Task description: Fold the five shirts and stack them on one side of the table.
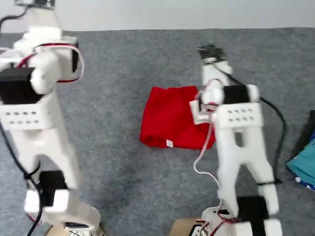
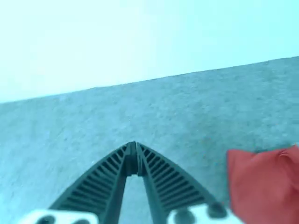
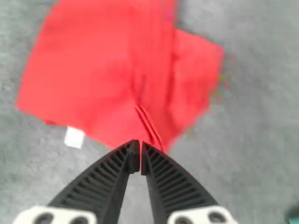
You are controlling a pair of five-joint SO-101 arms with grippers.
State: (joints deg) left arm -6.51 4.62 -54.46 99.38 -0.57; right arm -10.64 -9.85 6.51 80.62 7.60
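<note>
Right end effector (image 3: 136,151) is hovering clenched and empty at one edge of the folded red cloth shirt (image 3: 117,74), lying central on the grey felt tabletop (image 1: 113,64). Left end effector (image 2: 133,154) is hanging clenched, empty, over open felt.

The left arm (image 1: 39,113) is raised at one side, its white links bent sharply at the joints. The left gripper (image 2: 134,156) is aimed forward at a shallow downward angle and is closed, its dark ribbed fingers (image 2: 105,179) brought together at the tips with nothing between them. The right arm (image 1: 241,137) is stretched forward from its base. The right gripper (image 3: 137,154) is pointed downward and is also closed, its fingers (image 3: 166,179) touching at the tips, and nothing is gripped.
</note>
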